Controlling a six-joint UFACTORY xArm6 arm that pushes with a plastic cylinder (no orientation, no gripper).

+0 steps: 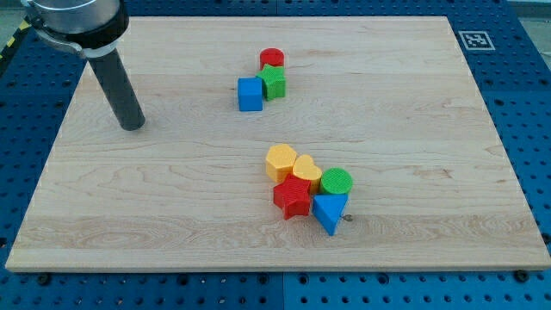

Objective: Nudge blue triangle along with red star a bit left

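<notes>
So my tip (133, 127) sits way up near the bench's (413, 77) top-left corner, no claw and holding nothing, while the blue triangle (330, 212) and red star (293, 197) touch side by side down toward the bottom-right.

Star (293, 197) touching triangle (330, 212) on its left, cylinder (337, 182) above, cube (250, 94) far above.
</notes>
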